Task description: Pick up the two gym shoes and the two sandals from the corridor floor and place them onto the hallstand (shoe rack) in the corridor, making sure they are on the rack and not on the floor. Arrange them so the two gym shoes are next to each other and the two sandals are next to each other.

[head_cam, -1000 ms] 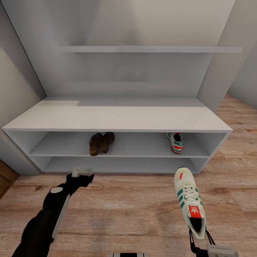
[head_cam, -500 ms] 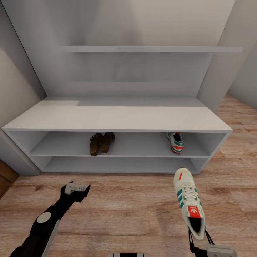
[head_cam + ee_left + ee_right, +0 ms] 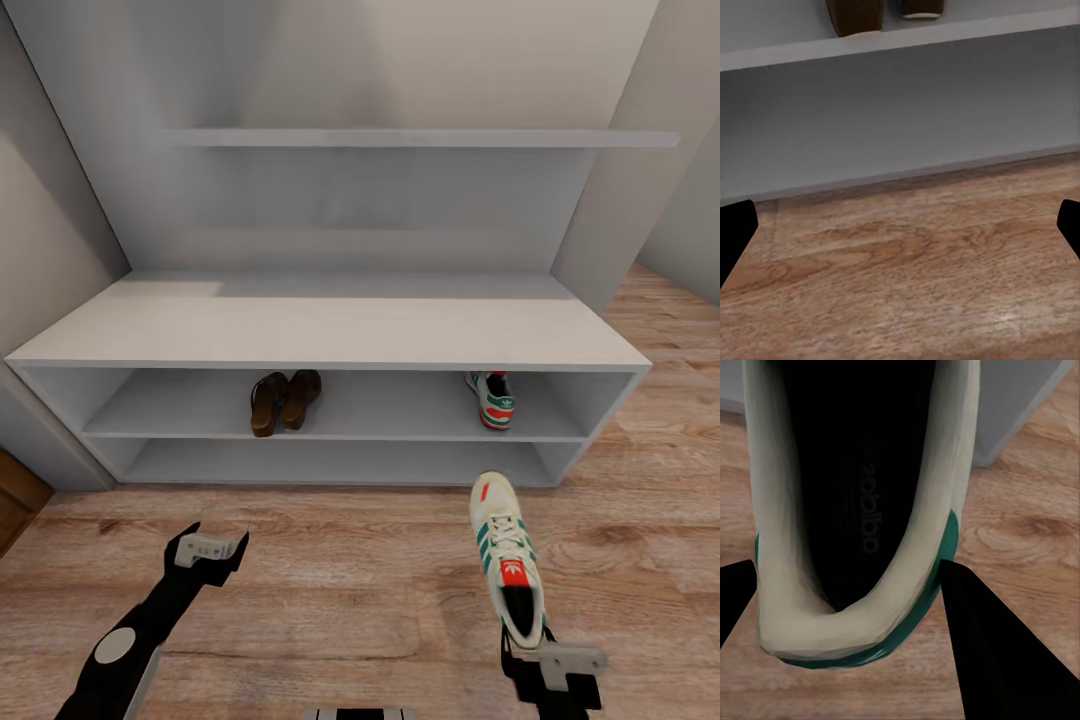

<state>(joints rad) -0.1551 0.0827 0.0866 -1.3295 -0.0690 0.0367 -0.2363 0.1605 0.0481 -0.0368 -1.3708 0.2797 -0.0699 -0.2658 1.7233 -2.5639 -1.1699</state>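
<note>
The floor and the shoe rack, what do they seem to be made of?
The floor looks like brown wood planks, with visible grain, knots and seams; the finish seems matte. The shoe rack looks like smooth pale-grey painted board or laminate: flat, uniform, no grain. Which one, I cannot tell.

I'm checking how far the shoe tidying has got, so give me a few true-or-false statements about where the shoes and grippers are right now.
1. Both sandals sit side by side on the hallstand's upper open shelf. True.
2. The right gripper grips a gym shoe at its heel. True.
3. Both gym shoes are already on the rack. False: only one gym shoe on the shelf is there; the other is held over the corridor floor.
4. The left gripper holds a sandal. False: it is open and holds nothing.
5. The shelved gym shoe sits touching the sandals. False: it is well apart, near the shelf's right end.
</note>
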